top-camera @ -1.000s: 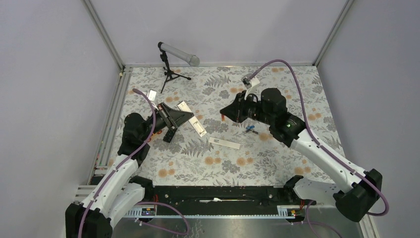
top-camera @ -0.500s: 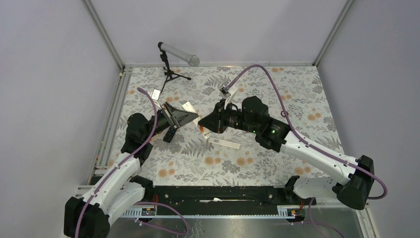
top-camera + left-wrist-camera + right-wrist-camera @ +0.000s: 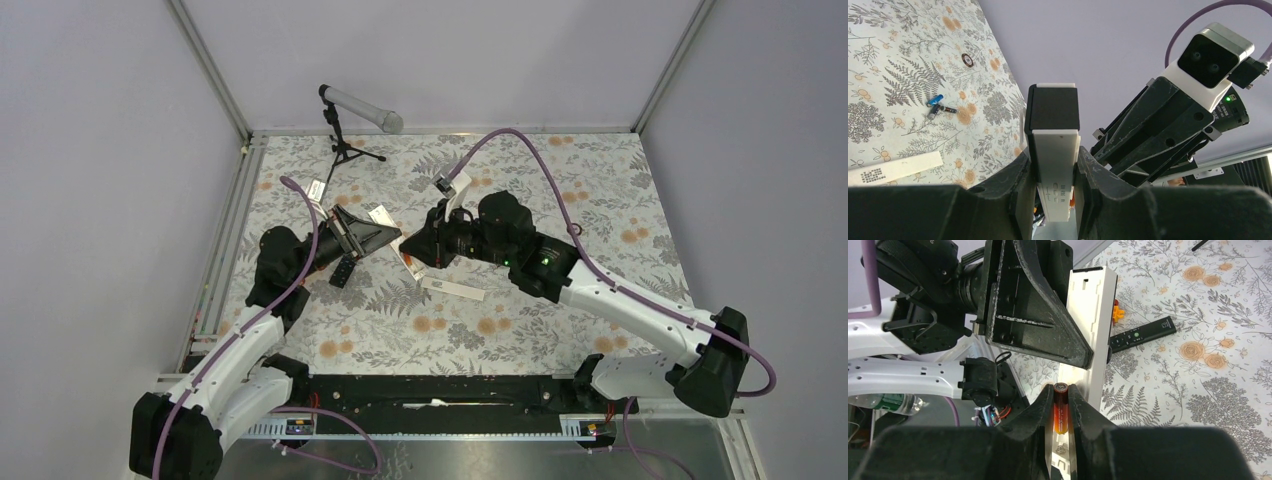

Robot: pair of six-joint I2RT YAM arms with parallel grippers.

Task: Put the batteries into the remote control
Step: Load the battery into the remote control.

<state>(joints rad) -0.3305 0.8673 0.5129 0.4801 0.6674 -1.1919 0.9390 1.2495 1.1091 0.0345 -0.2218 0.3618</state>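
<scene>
The white remote (image 3: 1053,155) was clamped across its width between the fingers of the left gripper (image 3: 1054,172), with a dark section showing near its far end. A red battery (image 3: 1060,415) was pinched lengthwise between the fingers of the right gripper (image 3: 1060,392), its metallic end visible at the fingertips. The red battery was held right at the lower part of the white remote, in front of its pale face. Whether the two were touching could not be told from either wrist view.

Two loose batteries — one blue (image 3: 935,99), one darker (image 3: 943,109) — were seen lying close together on the table (image 3: 520,330), well apart from the white remote. A white strip (image 3: 893,168) with a printed code lay flat on the table, near the white remote. A black remote (image 3: 1143,333) lay just beside the white remote, and an orange toy (image 3: 1118,312) was partly hidden behind the white remote's edge. A microphone (image 3: 360,108) on a small tripod stood well beyond the white remote, at the table's far edge.
</scene>
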